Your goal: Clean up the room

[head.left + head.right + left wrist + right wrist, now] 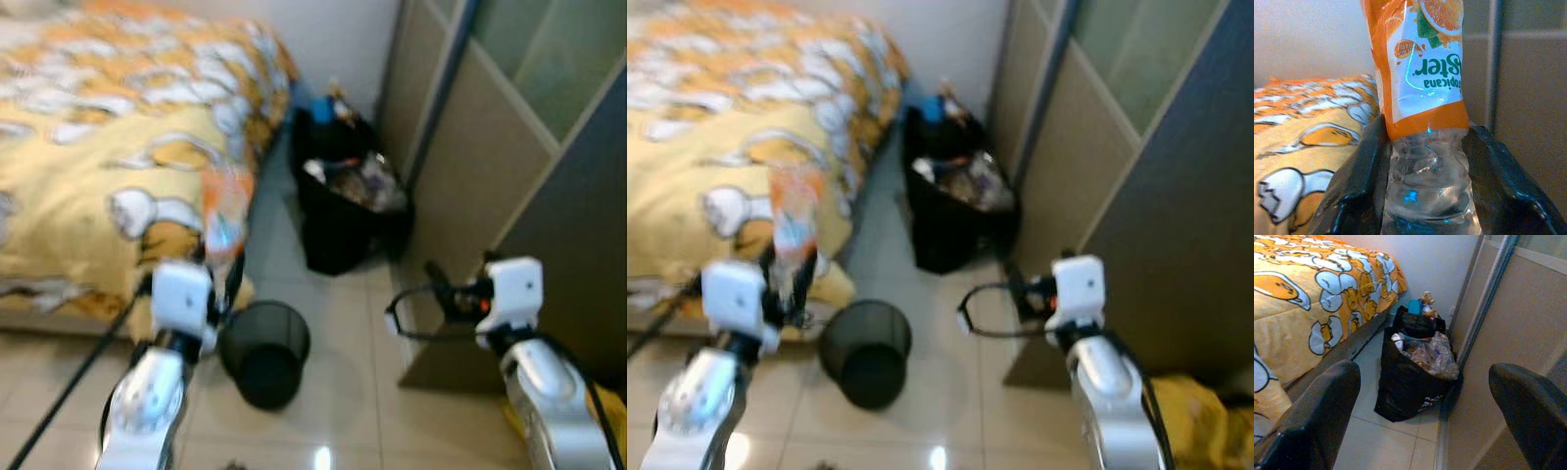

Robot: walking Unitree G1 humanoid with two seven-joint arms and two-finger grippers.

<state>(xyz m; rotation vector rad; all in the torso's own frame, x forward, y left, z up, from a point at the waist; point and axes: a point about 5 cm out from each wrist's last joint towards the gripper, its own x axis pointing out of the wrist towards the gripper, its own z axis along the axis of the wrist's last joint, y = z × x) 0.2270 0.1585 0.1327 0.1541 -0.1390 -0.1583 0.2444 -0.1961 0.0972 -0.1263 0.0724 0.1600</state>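
Note:
My left gripper (217,262) is shut on an empty plastic bottle (224,211) with an orange label, held upside down in front of the bed. In the left wrist view the bottle (1425,98) stands clamped between both black fingers (1359,176). Below and slightly right of it a round black mesh bin (265,351) stands on the tiled floor. My right gripper (431,279) hangs open over the floor near the wardrobe, its fingers (1317,416) spread wide with nothing between them.
A bed with a yellow cartoon-print cover (108,147) fills the left. A black bag full of rubbish (348,211) stands at the back by the wall. Sliding wardrobe doors (500,157) run along the right. A yellow thing (1200,421) lies at the lower right.

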